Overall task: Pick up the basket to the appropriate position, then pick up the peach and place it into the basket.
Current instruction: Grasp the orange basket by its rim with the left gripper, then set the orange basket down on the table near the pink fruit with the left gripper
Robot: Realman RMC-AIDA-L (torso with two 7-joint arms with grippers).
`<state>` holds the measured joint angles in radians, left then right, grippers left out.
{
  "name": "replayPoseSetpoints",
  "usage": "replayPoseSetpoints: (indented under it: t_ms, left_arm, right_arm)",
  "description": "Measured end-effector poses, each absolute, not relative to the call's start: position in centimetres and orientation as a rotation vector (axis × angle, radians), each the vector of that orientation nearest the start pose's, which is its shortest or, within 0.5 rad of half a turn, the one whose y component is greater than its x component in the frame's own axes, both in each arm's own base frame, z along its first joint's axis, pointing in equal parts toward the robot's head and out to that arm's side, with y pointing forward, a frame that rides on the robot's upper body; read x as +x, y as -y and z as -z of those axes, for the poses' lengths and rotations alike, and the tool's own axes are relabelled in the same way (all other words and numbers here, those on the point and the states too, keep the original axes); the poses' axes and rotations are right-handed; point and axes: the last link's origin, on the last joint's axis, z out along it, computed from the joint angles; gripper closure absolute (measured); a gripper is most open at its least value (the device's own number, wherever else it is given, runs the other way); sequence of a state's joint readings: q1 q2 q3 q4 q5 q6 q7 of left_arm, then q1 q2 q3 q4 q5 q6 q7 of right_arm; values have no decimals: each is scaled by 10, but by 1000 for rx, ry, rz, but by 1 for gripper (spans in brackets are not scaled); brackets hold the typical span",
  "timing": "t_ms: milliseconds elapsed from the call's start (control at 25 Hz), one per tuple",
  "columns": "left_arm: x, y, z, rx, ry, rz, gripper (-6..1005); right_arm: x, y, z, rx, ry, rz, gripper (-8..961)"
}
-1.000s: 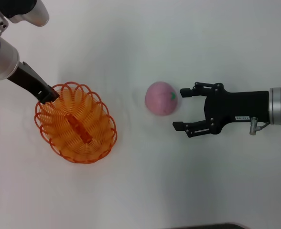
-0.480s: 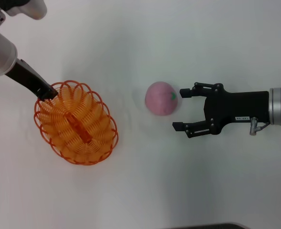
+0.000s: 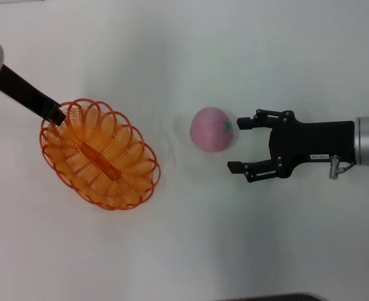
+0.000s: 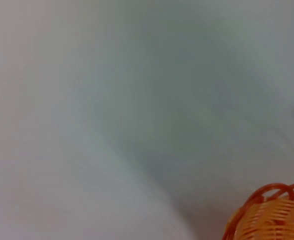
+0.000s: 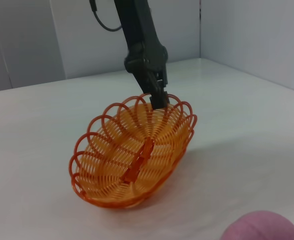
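- Two arms out; the first step, moving the basket point(image 3: 100, 153), looks to be in hand.
- Left gripper point(image 3: 54, 116) pinches the basket's scalloped rim at its far-left end. Basket tilted: gripped end raised, opposite end on the table point(image 3: 172, 251), toward the left edge.
- Peach point(image 3: 213, 129) sits mid-table, well apart from the basket.
- Right gripper point(image 3: 240, 143) hangs just right of the peach, fingers spread, not touching it, reaching in from the right edge.
- Next move, I judge: set the basket flat and release the rim, then close on the peach.
- Nothing stands between peach and basket; only the left arm over the rim might crowd a drop.
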<state>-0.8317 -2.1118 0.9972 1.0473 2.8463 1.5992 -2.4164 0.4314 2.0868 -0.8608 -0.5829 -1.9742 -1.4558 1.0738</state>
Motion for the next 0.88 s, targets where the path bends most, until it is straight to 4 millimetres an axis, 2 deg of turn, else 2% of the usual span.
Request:
replayPoseSetpoints:
  t_ms: [440,880]
  left_arm:
    - [-216,-383,-32,-2521,1393,-390,943]
    - [-230,-373,-48,-2515,1567,-211,948]
  right_arm:
    - [295,-294,36,-2810,-373,-513,17]
    - [294,-294,36,-2810,-381,-517,18]
